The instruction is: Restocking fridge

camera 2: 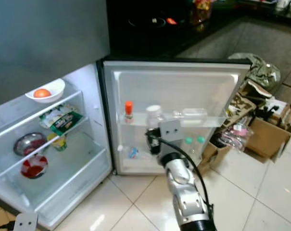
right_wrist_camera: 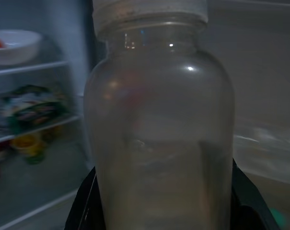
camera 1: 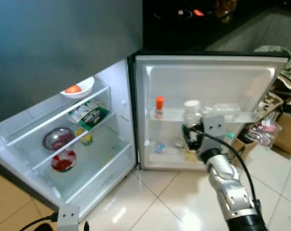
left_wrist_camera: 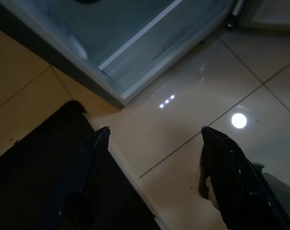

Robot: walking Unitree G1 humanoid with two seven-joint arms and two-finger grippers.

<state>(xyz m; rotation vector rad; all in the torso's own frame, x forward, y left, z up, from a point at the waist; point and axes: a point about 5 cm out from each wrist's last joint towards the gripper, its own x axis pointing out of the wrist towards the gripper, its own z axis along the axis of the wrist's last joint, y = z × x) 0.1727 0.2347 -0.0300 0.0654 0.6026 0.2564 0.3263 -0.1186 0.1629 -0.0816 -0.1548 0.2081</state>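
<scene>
Clear glass with a white lid: a jar [right_wrist_camera: 161, 120] sits upright between the two black fingers of the right gripper [camera 1: 193, 134], which is closed on its lower sides. The silver right arm reaches forward and holds the jar up against the inside of the open fridge door [camera 1: 210, 77], level with the door's upper shelf [camera 1: 232, 115]. On that shelf, to the jar's left, stands a small bottle [camera 1: 159, 107] with an orange cap. The lower door shelf holds a few small items, too blurred to name. To the left, the fridge [camera 1: 20, 130] interior is lit. A white bowl [camera 1: 80, 89] holding an orange fruit sits on the top shelf, a green and white packet [camera 1: 90, 115] lies on the shelf below, and a metal bowl [camera 1: 57, 138] and a red-filled dish [camera 1: 63, 160] sit lower down. The left gripper [left_wrist_camera: 154, 143] hangs low over the glossy tiled floor [left_wrist_camera: 207, 96] near the fridge's bottom edge, its fingers spread apart and holding nothing. Cardboard boxes [camera 2: 268, 137] and clutter stand right of the door.
</scene>
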